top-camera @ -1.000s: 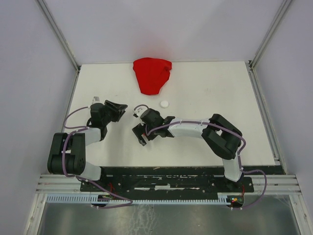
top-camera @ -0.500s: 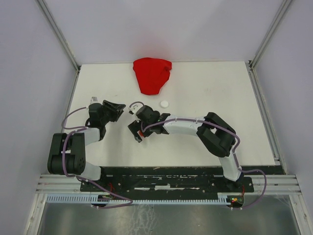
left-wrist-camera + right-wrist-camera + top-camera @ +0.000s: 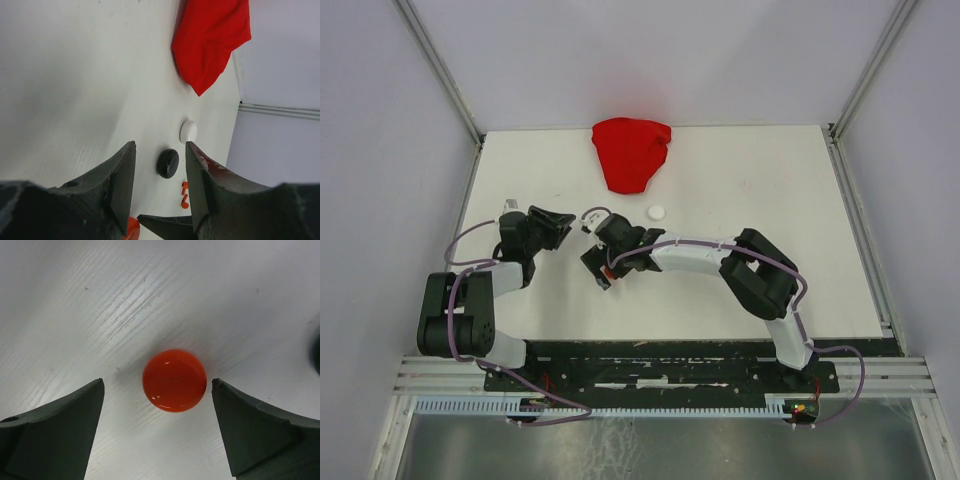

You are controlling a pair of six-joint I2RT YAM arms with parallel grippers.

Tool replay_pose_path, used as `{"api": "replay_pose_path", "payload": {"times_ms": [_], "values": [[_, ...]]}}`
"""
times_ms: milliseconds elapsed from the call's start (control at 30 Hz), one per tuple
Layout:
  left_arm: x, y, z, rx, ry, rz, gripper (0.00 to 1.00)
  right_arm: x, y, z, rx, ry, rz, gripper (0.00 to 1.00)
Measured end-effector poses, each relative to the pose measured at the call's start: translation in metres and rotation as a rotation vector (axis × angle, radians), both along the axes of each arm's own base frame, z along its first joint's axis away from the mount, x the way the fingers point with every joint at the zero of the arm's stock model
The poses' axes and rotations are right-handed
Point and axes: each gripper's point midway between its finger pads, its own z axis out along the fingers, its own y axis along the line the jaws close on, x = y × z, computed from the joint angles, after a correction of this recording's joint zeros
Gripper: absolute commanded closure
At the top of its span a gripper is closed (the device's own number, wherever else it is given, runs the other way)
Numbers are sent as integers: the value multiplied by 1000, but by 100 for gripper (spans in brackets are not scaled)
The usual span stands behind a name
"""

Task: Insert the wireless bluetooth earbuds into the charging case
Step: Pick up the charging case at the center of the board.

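In the left wrist view, two tiny red earbuds (image 3: 184, 195) lie on the white table near a black round case (image 3: 167, 163) and a white round case (image 3: 188, 131). A red round case (image 3: 174, 380) lies closed on the table between the fingers of my right gripper (image 3: 157, 382), which is open and close above it. Its edge also shows in the left wrist view (image 3: 131, 227). My left gripper (image 3: 160, 148) is open and empty, hovering beside the right gripper (image 3: 597, 267) and aimed at the black case. No white or black earbuds are in view.
A large red cloth (image 3: 631, 152) lies at the table's far edge. The white case (image 3: 656, 211) shows in the top view just beyond the right arm. Grey walls enclose the table on three sides.
My right gripper has moved left toward the left gripper and now sits over the red case. The left gripper has drawn back slightly to the left.
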Motion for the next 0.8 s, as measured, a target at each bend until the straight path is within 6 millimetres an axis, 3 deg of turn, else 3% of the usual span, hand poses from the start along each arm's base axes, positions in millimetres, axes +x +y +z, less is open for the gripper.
{"api": "replay_pose_path", "payload": {"times_ms": [167,800], "values": [[0,0,0,-1,0,-3,50,3,-7,-10,-51,-13,1,13],[0,0,0,-2,0,-1,50,12,-17,-14,-115,-63,-5,50]]}}
